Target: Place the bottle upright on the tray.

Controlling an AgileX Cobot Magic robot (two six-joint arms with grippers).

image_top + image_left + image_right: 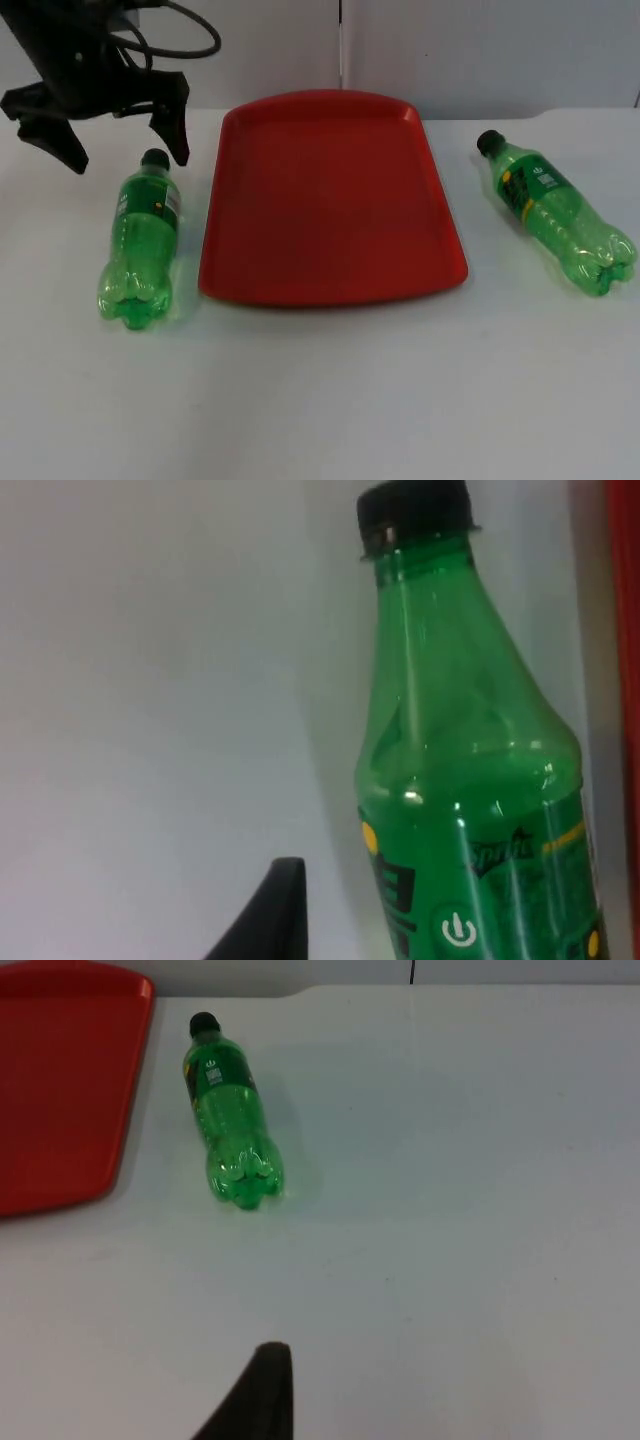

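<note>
We see two green plastic bottles lying on their sides on the white desk (320, 400), one either side of a red tray (330, 200). The left bottle (141, 238) lies just beside the tray's left edge, black cap pointing toward the partition wall (480, 45), lobed base toward the cam. It is see-through green w/ a green label round the upper body carrying yellow and white marks; in the left wrist view the bottle (465, 770) shows its black ribbed cap, sloping neck, and a label w/ yellow dots and a white round symbol, the tray's red edge (625, 630) running alongside.

The right bottle (556, 212) lies at a slant, a little apart from the tray's right edge, cap toward the wall, same green body and black cap, label w/ yellow stripe. From the right wrist view this bottle (228, 1115) rests near the tray (60, 1080), base lobes bright and glossy.

The left gripper (128, 158) hangs over the desk by the left bottle's cap, fingers spread wide apart, touching nothing. The right gripper is open and empty.
</note>
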